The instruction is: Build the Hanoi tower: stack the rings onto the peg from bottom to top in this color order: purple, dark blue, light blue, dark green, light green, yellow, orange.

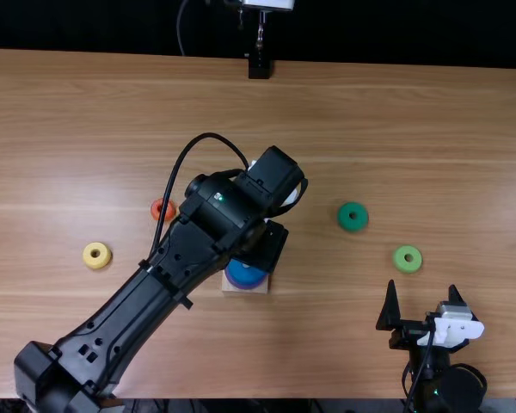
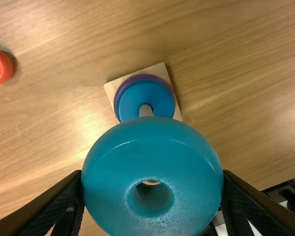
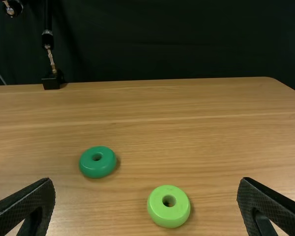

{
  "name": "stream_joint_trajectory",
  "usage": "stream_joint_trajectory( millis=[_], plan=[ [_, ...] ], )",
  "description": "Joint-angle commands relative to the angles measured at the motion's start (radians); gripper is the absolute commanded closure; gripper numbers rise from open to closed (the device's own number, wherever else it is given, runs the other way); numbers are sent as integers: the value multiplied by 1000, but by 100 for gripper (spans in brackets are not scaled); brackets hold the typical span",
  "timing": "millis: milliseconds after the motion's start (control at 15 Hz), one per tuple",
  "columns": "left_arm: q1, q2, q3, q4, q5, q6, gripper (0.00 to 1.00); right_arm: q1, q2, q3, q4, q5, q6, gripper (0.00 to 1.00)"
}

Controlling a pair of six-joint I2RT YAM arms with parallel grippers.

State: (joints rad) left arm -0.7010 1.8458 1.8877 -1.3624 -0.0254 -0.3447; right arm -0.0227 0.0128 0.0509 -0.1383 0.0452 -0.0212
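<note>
My left gripper [image 1: 265, 247] is above the wooden base [image 1: 234, 287], its fingertips hidden there by the arm. In the left wrist view, my left gripper [image 2: 152, 177] is shut on the light blue ring [image 2: 152, 140], held near the peg [image 2: 145, 110]. The purple ring [image 2: 147, 76] lies on the square base with the dark blue ring [image 2: 132, 98] on top, both around the peg. My right gripper [image 1: 422, 289] stands open at the lower right; in its wrist view the right gripper [image 3: 146, 184] has nothing between its fingers. The dark green ring [image 1: 353, 217] and light green ring [image 1: 408, 259] lie on the table.
The yellow ring [image 1: 97, 255] lies at the left, and the orange ring [image 1: 162, 210] sits close beside the left arm. A black stand [image 1: 259, 67] is at the table's far edge. The left arm stretches diagonally over the table's left half.
</note>
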Motion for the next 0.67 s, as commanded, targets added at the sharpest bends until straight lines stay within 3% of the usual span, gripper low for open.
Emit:
stream_joint_trajectory(
  millis=[0, 200, 267, 333, 400, 600],
  plan=[
    [-9, 18, 33, 2, -6, -7, 100, -16, -13, -28, -3, 6, 3, 0],
    [-9, 20, 30, 2, 7, -3, 100, -14, -13, -28, -3, 6, 3, 0],
    [-8, 20, 28, 2, 9, -3, 74, -14, -13, -28, -3, 6, 3, 0],
    [-3, 20, 25, 2, 12, -5, 27, -16, -13, -28, -3, 6, 3, 0],
    [0, 16, 19, 2, 14, -11, 0, -16, -13, -28, -3, 6, 3, 0],
    [8, 12, -12, 4, 3, -22, 0, -16, -13, -28, -3, 6, 3, 0]
  ],
)
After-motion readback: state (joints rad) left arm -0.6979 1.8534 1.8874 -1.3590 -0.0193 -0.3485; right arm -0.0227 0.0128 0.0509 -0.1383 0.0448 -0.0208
